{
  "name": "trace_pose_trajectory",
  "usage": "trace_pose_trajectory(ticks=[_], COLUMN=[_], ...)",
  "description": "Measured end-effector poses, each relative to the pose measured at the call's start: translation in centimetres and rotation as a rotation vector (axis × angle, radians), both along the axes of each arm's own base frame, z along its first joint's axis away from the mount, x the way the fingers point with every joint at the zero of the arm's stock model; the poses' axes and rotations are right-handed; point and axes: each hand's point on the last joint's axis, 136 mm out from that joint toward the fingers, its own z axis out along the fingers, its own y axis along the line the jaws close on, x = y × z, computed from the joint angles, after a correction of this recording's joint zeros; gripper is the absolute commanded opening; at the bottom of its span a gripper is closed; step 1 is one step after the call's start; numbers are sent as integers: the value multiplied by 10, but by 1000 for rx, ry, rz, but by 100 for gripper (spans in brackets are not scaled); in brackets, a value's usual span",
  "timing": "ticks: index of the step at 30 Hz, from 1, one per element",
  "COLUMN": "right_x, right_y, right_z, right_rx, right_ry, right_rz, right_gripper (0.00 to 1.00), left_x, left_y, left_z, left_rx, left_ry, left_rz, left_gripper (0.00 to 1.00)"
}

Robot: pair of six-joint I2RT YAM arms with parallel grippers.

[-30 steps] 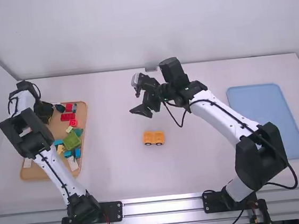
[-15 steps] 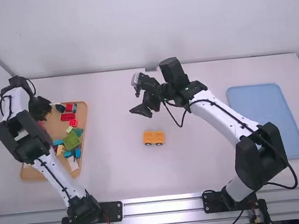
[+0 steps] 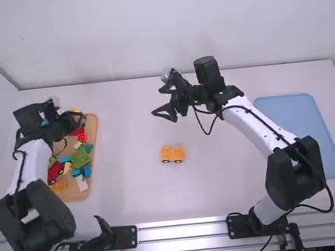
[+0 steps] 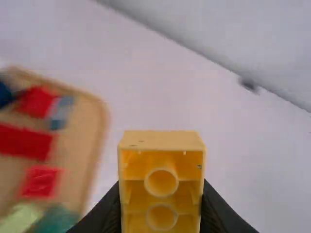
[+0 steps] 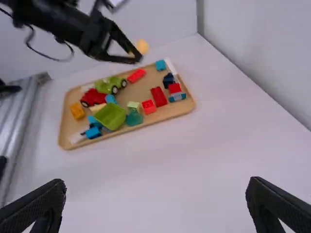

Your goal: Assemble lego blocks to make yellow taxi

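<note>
- Progress: early-to-mid build, by the look of it. Yellow wheeled base (image 3: 172, 155) sits upright on bare white table (image 3: 222, 191), approx. mid-table; nothing stacked on it.
- L gripper (image 4: 162, 213): pinching yellow block (image 4: 162, 182) betw. both fingers. Block's hollow underside w/ two round tubes faces the L wrist cam. High view puts it over the far end of the wooden tray (image 3: 97, 133), well apart from base.
- R gripper (image 5: 158, 182): fingers spread wide, nothing betw. them; it's above the table, beyond the base as seen from the high cam.
- Done: base out on table, one yellow pc in grip. Not attached yet.
- Left to do: carry block to base, align, press on; poss. add'l pcs after, e.g. orange-yellow brick (image 5: 77, 111) in tray, but can't tell if it's needed.
- Other tray stuff: green bin-like pc (image 5: 111, 116), red car (image 5: 92, 97), green car (image 5: 111, 85), red + blue bricks. Prob. not taxi parts.
- Blue tray (image 3: 300, 135) on robot's R side; maybe the drop-off for the finished taxi, unconfirmed.
- Next move needs: block turned studs-up over base; R gripper could steady base. Risk: misaligned studs, or base rolling on its wheels under the push.
</note>
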Motion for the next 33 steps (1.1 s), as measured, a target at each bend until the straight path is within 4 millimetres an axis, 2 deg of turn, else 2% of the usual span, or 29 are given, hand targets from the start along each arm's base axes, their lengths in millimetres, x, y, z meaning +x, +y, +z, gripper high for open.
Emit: trace_pose_trajectory(ticks=[1,3,4,6,7,8,9,11,12,13,15,21,24,27,31,33], right_x=[-4,-11,-13,-20,-25,-27,-30,-37,-38,-43,-53,-71,-78,-82,-86,-85], right_y=[-2,-6,-7,-11,-14,-15,-18,-23,-24,-28,-34,-55,-66,-70,-71,-66], right_z=[4,12,13,20,22,23,24,21,20,17,13,13,14,16,17,19], right_rx=[28,78,88,129,150,158,168,175,176,174,180,231,259,279,287,301], right_ry=[15,43,47,74,99,109,122,169,178,203,247,263,244,197,58,-74], right_rz=[28,81,93,141,165,175,189,208,212,219,238,272,274,284,318,356], right_gripper=[98,98,98,99,99,99,98,99,98,99,99,99,99,96,95,98], left_x=[1,0,0,-5,-13,-16,-24,-41,-45,-56,-68,-80,-82,-81,-86,-89], left_y=[-30,-87,-94,-144,-184,-195,-221,-261,-270,-292,-313,-334,-337,-337,-339,-341], left_z=[5,16,17,26,34,35,40,46,48,52,59,70,76,78,81,81], left_rx=[-10,-27,-29,-39,-45,-47,-48,-50,-50,-50,-50,-63,-67,-76,-102,-116], left_ry=[-58,-159,-172,-245,-299,-311,-348,-405,-418,-460,-513,-583,-614,-618,-616,-614], left_rz=[-111,-315,-343,-522,-668,-704,-798,-941,-973,-1051,-1125,-1203,-1216,-1212,-1230,-1246], left_gripper=[16,14,14,14,13,13,12,12,12,12,12,5,4,4,4,4])
